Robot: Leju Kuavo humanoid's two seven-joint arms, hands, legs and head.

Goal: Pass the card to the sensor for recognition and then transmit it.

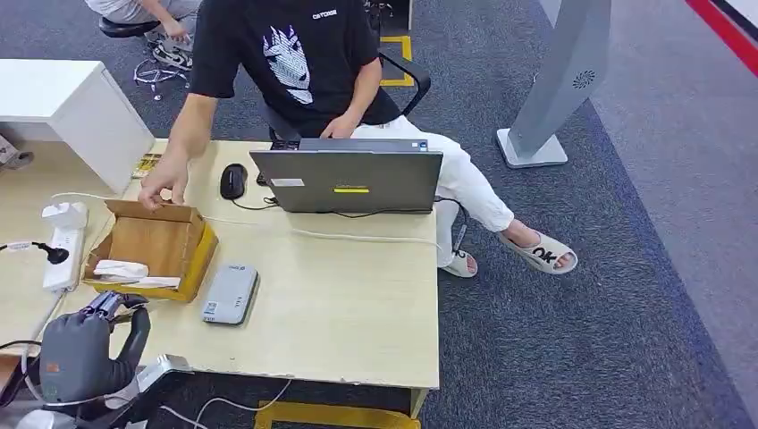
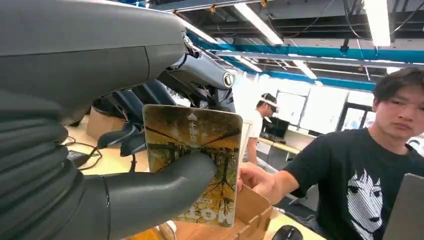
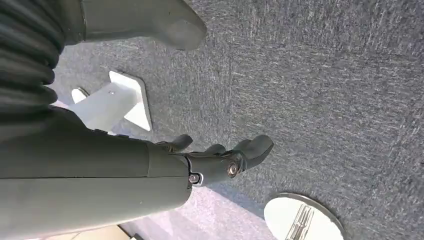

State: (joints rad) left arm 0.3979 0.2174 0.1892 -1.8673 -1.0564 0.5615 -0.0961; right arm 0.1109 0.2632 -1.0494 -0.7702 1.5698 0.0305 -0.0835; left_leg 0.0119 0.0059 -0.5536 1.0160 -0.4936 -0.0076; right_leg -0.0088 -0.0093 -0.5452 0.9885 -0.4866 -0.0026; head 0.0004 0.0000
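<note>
My left hand (image 1: 85,344) hovers at the near left corner of the table, just short of the cardboard box (image 1: 156,246). It holds a printed card (image 2: 197,157), yellow and brown with an arrow, pinched under the thumb (image 2: 165,190) against the darker fingers. The grey card sensor (image 1: 230,292) lies flat on the table to the right of the box, a short way right of the hand. My right hand (image 3: 215,160) hangs over the carpet with its fingers apart and nothing in it.
A person in a black T-shirt (image 1: 286,54) sits behind the table, one hand (image 1: 164,188) on the box's far rim. A laptop (image 1: 349,179), a mouse (image 1: 233,180) and a power strip (image 1: 63,246) lie on the table (image 1: 357,304). A grey stand (image 1: 559,89) rises at right.
</note>
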